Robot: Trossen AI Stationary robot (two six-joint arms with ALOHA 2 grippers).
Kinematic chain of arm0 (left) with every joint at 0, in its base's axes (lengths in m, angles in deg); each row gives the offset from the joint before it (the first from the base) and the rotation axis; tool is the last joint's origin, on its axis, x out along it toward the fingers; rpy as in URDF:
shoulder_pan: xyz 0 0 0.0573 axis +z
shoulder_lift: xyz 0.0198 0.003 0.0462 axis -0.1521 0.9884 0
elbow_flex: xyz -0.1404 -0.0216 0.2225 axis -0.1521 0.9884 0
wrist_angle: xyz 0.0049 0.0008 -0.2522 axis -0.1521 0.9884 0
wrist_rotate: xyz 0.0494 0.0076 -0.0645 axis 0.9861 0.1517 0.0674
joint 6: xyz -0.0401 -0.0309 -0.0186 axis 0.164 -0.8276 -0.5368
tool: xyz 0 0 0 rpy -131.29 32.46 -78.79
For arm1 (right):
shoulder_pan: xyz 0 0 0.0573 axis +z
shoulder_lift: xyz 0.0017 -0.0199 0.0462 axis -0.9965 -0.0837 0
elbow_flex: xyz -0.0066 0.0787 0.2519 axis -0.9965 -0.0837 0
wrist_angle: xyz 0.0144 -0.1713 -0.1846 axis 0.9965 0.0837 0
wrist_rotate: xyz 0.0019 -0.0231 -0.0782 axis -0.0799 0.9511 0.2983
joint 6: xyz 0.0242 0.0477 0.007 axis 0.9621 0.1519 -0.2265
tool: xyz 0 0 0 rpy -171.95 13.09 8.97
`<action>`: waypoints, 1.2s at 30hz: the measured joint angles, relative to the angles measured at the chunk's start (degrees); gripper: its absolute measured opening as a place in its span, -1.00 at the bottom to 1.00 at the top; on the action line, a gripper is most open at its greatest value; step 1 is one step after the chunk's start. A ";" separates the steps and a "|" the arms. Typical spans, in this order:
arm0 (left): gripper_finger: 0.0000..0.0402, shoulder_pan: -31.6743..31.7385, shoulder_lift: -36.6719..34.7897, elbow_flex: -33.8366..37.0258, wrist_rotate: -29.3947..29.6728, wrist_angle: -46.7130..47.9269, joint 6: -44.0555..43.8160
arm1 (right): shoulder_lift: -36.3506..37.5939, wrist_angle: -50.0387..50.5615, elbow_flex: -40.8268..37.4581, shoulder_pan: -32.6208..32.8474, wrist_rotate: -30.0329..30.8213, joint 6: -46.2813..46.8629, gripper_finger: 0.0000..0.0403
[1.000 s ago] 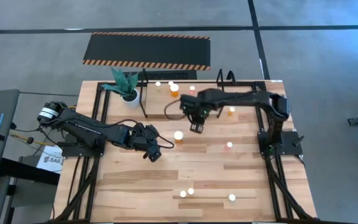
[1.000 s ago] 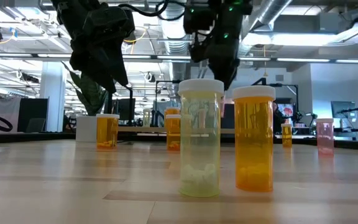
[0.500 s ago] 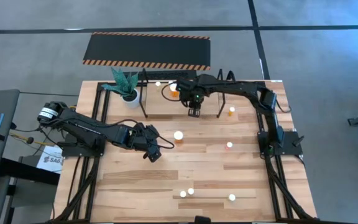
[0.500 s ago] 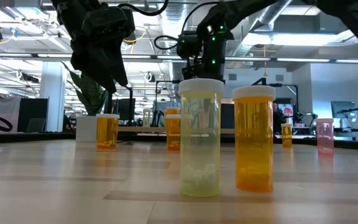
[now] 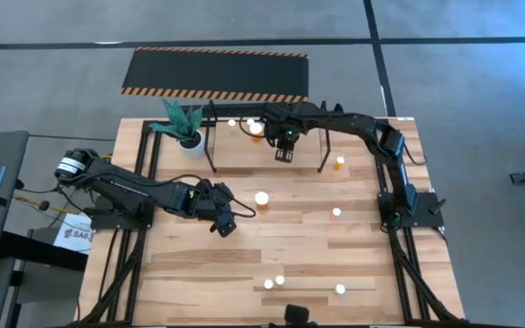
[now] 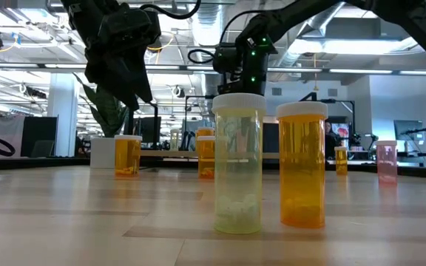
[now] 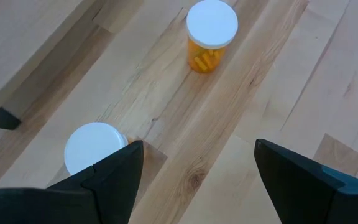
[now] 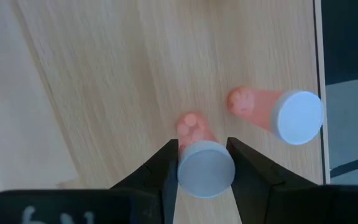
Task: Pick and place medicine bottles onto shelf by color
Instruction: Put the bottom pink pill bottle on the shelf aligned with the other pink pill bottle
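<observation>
Carrying a red-pink bottle (image 8: 205,163) clamped between its fingers, the right gripper (image 5: 285,150) has swung from mid-table over the shelf (image 5: 244,157), so placement looks imminent. Only its wrist view shows a second pink bottle (image 8: 278,113) just beyond. The left gripper (image 7: 194,180) waits spread apart mid-table.
</observation>
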 joint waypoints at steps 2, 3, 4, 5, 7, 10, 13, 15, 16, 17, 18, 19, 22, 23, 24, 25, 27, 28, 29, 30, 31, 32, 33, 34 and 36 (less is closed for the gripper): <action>0.46 0.00 0.00 0.00 0.02 0.00 0.00 | 0.00 -0.59 0.00 0.24 -0.01 0.03 -0.30; 0.46 0.00 0.00 0.00 0.02 0.00 0.00 | 0.00 -1.03 0.00 0.41 -0.01 0.16 -0.31; 0.46 0.00 0.00 0.00 0.03 0.00 -0.01 | 0.00 -1.44 0.00 0.62 -0.01 0.18 -0.31; 0.46 0.00 0.00 0.00 0.04 0.00 -0.02 | 0.00 -1.75 0.00 0.78 -0.02 0.18 -0.31; 0.46 0.00 0.00 0.00 0.03 0.00 -0.02 | 0.00 -2.08 0.00 1.18 -0.03 0.67 -0.30; 0.46 0.00 0.00 0.00 -0.02 0.00 -0.05 | 0.00 -2.06 0.00 1.41 -0.06 1.49 -0.29; 0.46 0.00 0.00 0.00 -0.02 0.00 -0.07 | 0.00 -2.03 -0.02 1.40 -0.11 -1.05 -0.29; 0.46 0.00 0.00 0.00 -0.04 0.00 -0.08 | 0.00 -2.06 -0.02 1.39 -0.10 -1.64 -0.30; 0.46 0.00 0.00 0.00 -0.04 0.00 -0.09 | 0.00 -2.03 -0.02 1.37 -0.10 -1.69 -0.31; 0.46 0.00 0.00 0.00 -0.04 0.00 -0.09 | 0.00 -1.97 -0.02 1.31 -0.10 -1.83 -0.31; 0.46 0.00 0.00 0.00 -0.04 0.00 -0.11 | 0.00 -1.89 -0.02 1.14 -0.12 -2.25 -0.31; 0.46 0.00 0.00 0.00 -0.06 0.00 -0.13 | 0.00 -1.80 -0.02 0.89 -0.10 -3.00 -0.31; 0.46 0.00 0.00 0.00 -0.07 0.00 -0.16 | 0.00 -1.81 -0.03 0.53 -0.12 -5.02 -0.30; 0.46 0.00 0.00 0.00 -0.08 0.00 -0.16 | 0.00 -1.90 -0.04 0.51 -0.12 -5.23 -0.30; 0.46 0.00 0.00 0.00 -0.09 0.00 -0.16 | 0.00 -1.88 -0.02 0.51 -0.10 -5.30 -0.30; 0.46 0.00 0.00 0.00 -0.09 0.00 -0.16 | 0.00 -1.87 -0.04 0.47 -0.10 -5.54 -0.30; 0.46 0.00 0.00 0.00 -0.11 0.00 -0.16 | 0.00 -1.86 -0.04 0.48 -0.10 -5.96 -0.31; 0.46 0.00 0.00 0.00 -0.13 0.00 -0.16 | 0.00 -1.84 -0.03 0.50 -0.10 -6.21 -0.31; 0.46 0.00 0.00 0.00 -0.13 0.00 -0.16 | 0.00 -1.76 -0.04 0.48 -0.10 -6.55 -0.31; 0.46 0.00 0.00 0.00 -0.13 0.00 -0.16 | 0.00 -1.65 -0.04 0.36 -0.10 -7.08 -0.32; 0.46 0.00 0.00 0.00 -0.13 0.00 -0.16 | 0.00 -1.65 -0.04 0.25 -0.13 -7.32 -0.32; 0.46 0.00 0.00 0.00 -0.13 0.00 -0.16 | 0.00 -1.73 -0.04 0.21 -0.16 -7.36 -0.31; 0.46 0.00 0.00 0.02 -0.15 0.00 -0.16 | 0.00 -1.81 -0.04 0.19 -0.14 -7.34 -0.31; 0.46 0.00 0.00 0.01 -0.15 0.00 -0.19 | 0.00 -1.88 -0.04 0.25 -0.14 -7.34 -0.30; 0.46 0.00 0.00 0.00 -0.17 0.00 -0.40 | 0.00 -1.84 -0.04 0.16 -0.08 -7.37 -0.30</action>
